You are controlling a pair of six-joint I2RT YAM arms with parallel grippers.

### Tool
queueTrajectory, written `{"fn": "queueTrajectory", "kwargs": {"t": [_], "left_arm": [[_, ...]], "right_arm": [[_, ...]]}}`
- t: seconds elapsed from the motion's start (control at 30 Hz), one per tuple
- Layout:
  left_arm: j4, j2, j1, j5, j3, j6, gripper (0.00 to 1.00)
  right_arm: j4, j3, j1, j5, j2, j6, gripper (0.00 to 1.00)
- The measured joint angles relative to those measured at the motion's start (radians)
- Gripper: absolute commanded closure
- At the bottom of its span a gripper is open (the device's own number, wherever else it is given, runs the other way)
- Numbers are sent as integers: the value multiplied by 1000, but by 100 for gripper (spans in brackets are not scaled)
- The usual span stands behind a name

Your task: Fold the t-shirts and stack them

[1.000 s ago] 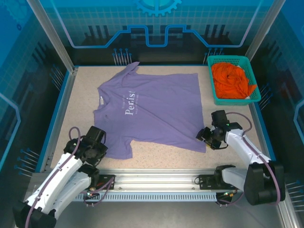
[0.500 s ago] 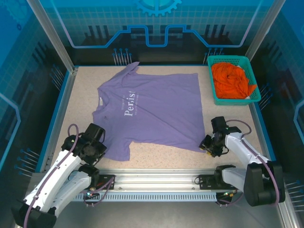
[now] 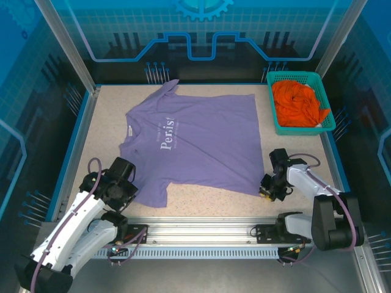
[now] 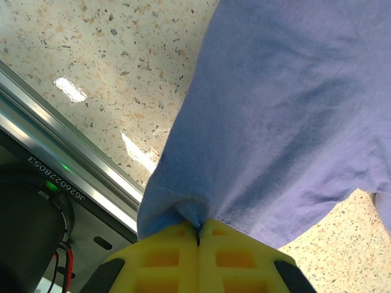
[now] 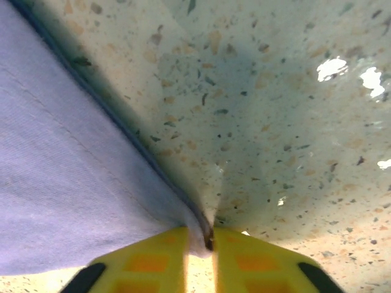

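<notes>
While purple t-shirt lies flat (orange t-shirt in basket), left fingers clamp it, right fingers are closing on it.

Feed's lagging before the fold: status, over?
Left gripper shut on purple shirt, near-left edge. Right gripper closing on its near-right corner. Shirt spread flat. Orange shirt bunched in basket, far right.
</notes>
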Motion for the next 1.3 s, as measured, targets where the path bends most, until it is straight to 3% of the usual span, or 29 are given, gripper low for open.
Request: {"fn": "queueTrajectory", "kwargs": {"t": [0.13, 0.43, 0.73, 1.0, 1.3], "left_arm": [[-2, -11, 0, 0, 0, 1, 100], [-43, -46, -1, 39, 9, 2, 100], [-150, -71, -62, 87, 92, 0, 100], [-212, -64, -68, 86, 157, 3, 100], [-152, 110, -70, 39, 313, 63, 100]], "right_arm": [[0, 5, 0, 0, 2, -8, 100], [0, 8, 0, 35, -24, -7, 100], [-56, 8, 11, 63, -197, 3, 100], [-98, 10, 28, 72, -201, 4, 100], [-110, 168, 33, 72, -144, -1, 100]]}}
